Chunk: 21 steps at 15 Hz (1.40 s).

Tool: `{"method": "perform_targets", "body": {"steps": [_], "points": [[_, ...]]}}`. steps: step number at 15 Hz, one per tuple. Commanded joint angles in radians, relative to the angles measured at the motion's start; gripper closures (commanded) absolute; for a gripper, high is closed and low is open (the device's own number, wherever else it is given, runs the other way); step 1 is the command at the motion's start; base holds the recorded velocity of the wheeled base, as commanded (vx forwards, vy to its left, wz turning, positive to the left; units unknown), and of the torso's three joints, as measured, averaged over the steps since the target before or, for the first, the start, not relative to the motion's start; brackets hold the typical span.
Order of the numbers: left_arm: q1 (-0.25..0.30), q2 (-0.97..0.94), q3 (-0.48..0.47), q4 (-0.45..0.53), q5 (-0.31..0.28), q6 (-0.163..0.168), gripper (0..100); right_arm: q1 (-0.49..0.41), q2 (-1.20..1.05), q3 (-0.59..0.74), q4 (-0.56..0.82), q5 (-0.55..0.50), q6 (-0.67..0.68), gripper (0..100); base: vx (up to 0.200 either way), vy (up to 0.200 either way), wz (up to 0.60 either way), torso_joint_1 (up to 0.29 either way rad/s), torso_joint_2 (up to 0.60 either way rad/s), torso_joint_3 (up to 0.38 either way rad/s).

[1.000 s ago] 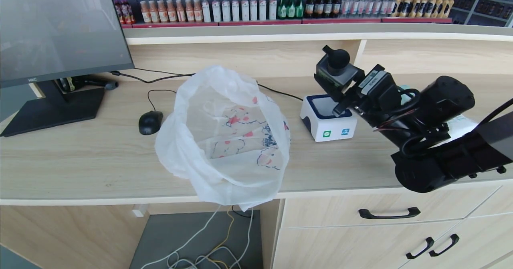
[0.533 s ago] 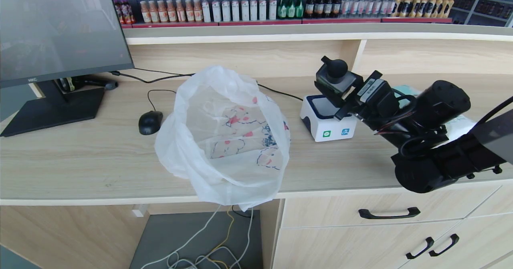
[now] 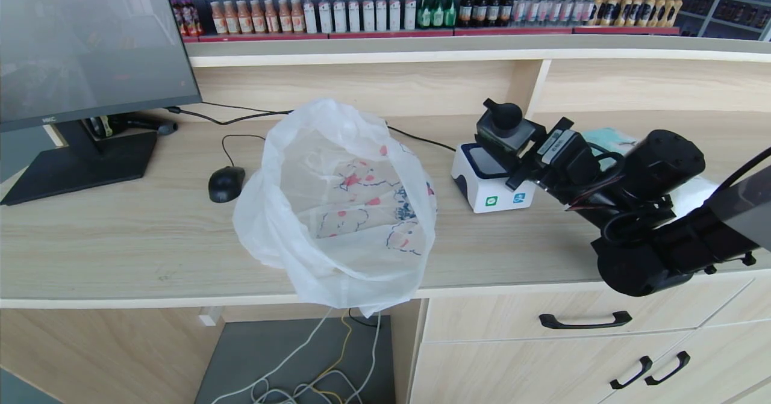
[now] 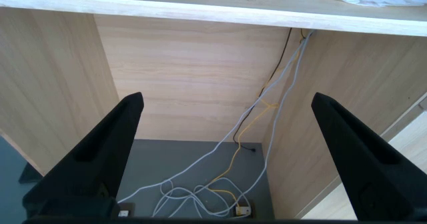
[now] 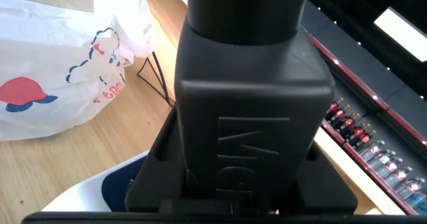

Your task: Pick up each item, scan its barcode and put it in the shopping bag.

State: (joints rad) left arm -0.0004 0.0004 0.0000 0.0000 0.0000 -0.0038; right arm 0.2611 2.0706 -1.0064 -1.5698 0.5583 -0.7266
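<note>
R hand (image 3: 510, 139) grips boxy black bottle (image 3: 503, 128) over glossy white scanner (image 3: 489, 192).

- Black item (image 5: 247, 117), clamped between the right jaws: raised lettering moulded on one face, cut off by the frame.
- Sticker (image 3: 553, 140), on the right gripper (image 3: 511, 142) behind the jaws: dark print, too small to read.
- Scanner (image 3: 491, 184), just beneath the jaws: two square pictogram badges, green and blue, side by side.
- Monitor (image 3: 90, 43), well left of the jaws: small pale logo on the lower bezel.
- Bag (image 3: 337, 205), left of the jaws: red and blue cartoon prints.
</note>
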Motion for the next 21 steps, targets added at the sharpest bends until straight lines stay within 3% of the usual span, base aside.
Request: {"method": "perform_targets", "body": {"steps": [1, 21], "points": [[-0.001, 0.000, 0.000, 0.000, 0.000, -0.001, 0, 0.000, 0.002, 0.006, -0.001, 0.000, -0.001, 100, 0.000, 0.000, 0.00, 0.000, 0.00, 0.000], [0.000, 0.000, 0.000, 0.000, 0.000, -0.001, 0, -0.002, 0.013, 0.011, -0.001, -0.009, -0.011, 100, 0.000, 0.000, 0.00, 0.000, 0.00, 0.000]]}}
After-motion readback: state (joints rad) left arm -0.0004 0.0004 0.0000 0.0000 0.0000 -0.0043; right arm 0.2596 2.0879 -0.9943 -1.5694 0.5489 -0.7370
